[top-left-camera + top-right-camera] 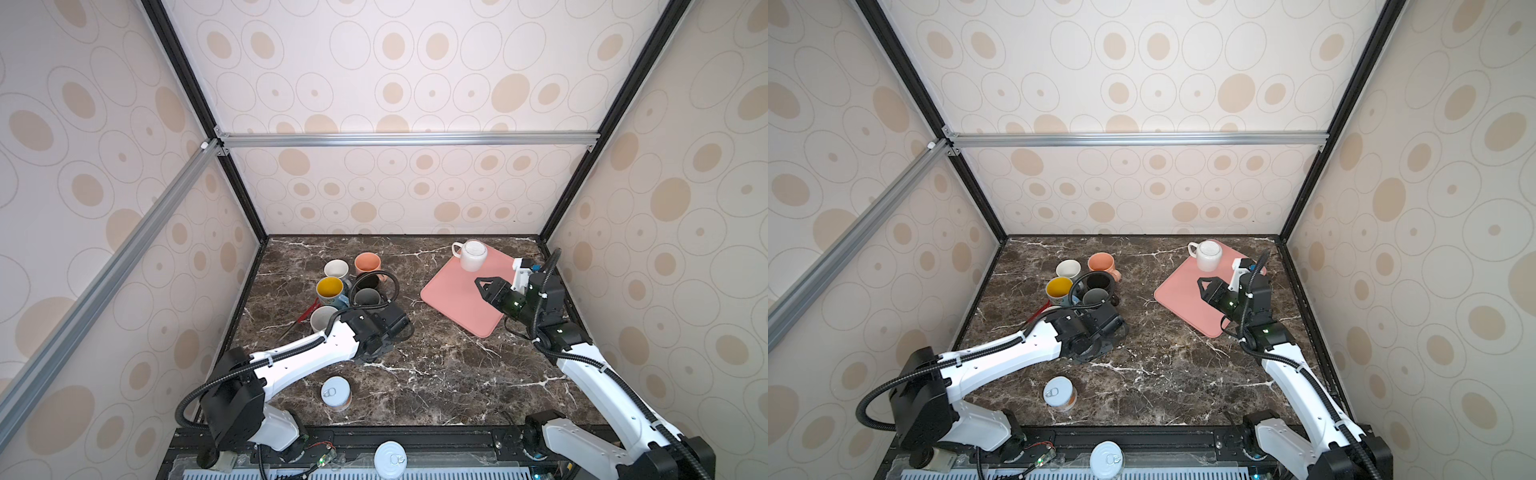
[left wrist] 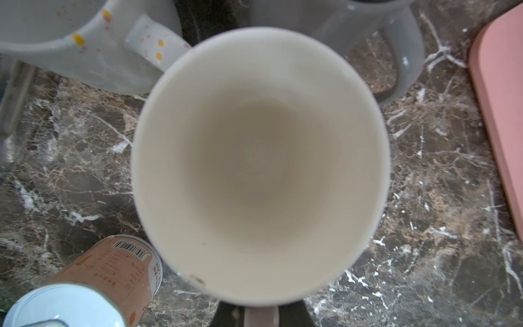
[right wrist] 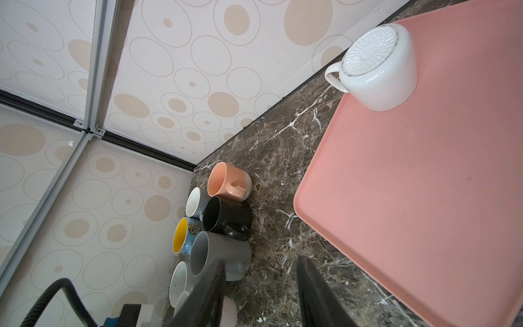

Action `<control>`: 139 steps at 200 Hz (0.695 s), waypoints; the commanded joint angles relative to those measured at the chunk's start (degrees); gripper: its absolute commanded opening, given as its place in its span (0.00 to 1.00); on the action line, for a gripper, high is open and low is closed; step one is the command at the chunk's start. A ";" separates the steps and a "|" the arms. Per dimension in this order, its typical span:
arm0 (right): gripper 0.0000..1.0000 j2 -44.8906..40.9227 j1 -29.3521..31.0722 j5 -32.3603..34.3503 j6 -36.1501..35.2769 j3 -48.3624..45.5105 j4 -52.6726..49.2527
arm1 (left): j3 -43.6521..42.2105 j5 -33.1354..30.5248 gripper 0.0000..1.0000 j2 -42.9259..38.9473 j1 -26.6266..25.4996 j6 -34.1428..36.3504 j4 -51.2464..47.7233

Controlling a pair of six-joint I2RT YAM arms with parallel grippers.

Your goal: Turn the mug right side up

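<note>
Left wrist view: cream-lined ceramic mug (image 2: 260, 167) fills the frame, mouth open to the camera, right side up. Its pale pink handle lies between the dark fingers (image 2: 226, 317) of the left gripper (image 2: 261, 317). The fingers are drawn together, clamped on that handle. Base contact with the dark brown marble tabletop (image 2: 424, 198): cannot tell. Just beside it: speckled white mug (image 2: 85, 56), plain grey mug (image 2: 396, 42), peach-labelled tin can (image 2: 107, 271).

Both top views: the left wrist covers the cream-lined ceramic mug. It sits at the near right edge of a cluster of upright mugs, left of centre and toward the far side. The cluster also holds a salmon-pink mug (image 1: 368, 262), a black mug (image 1: 368, 281), a yellow-lined blue mug (image 1: 330, 289) and a white-lined grey mug (image 1: 336, 269). The tin can stands alone at near left.

White glazed mug (image 1: 471, 254) stands upside down, ribbed base up, handle pointing left. It is on the far corner of the pink square plastic tray (image 1: 457, 307) at far right.

Right gripper (image 1: 481, 289) hangs over the tray on the near side of the white glazed mug, apart from it, pointing left. Right wrist view: fingers (image 3: 203, 291) apart, mostly marble showing between them.
</note>
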 commanded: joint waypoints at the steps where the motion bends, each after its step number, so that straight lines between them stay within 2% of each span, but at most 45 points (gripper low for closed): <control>1: 0.45 -2.18 -0.36 0.43 -0.93 -0.99 -0.89 | 4.07 -4.12 0.00 0.81 1.06 -0.04 -0.78; 63: 0.45 -3.35 -0.45 1.20 -1.59 -1.76 -1.78 | 2.89 -4.96 0.00 1.80 2.65 -1.02 0.80; 109: 0.45 -3.10 -0.42 0.55 -1.46 -1.48 -1.78 | 2.51 -6.69 0.16 2.01 3.63 -0.39 2.35; 139: 0.45 -3.09 -0.48 0.43 -1.22 -1.41 -2.04 | 1.90 -7.16 0.22 2.29 4.09 -0.13 3.03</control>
